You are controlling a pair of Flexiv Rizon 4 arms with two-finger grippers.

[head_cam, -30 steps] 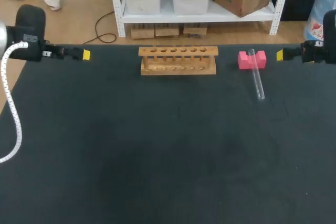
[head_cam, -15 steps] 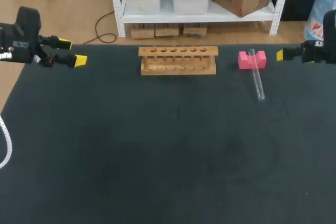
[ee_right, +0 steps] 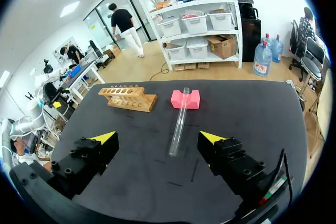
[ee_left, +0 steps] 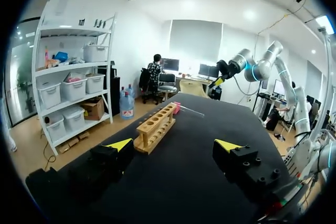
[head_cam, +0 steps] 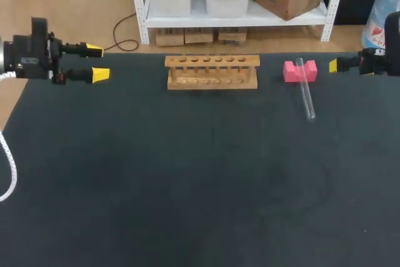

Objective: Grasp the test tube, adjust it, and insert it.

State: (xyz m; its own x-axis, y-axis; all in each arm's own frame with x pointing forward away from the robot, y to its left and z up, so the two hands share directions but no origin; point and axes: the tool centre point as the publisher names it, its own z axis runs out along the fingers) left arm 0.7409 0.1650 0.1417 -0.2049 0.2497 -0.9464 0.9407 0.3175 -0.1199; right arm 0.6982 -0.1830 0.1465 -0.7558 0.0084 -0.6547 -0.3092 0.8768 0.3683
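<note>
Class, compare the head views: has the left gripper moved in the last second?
Yes. The left gripper has rolled, its yellow tips now showing apart, and sits slightly nearer to the wooden rack.

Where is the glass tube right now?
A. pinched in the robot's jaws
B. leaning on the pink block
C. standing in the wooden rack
B: the test tube lies tilted with one end propped on the pink block, well apart from the wooden rack.
</note>
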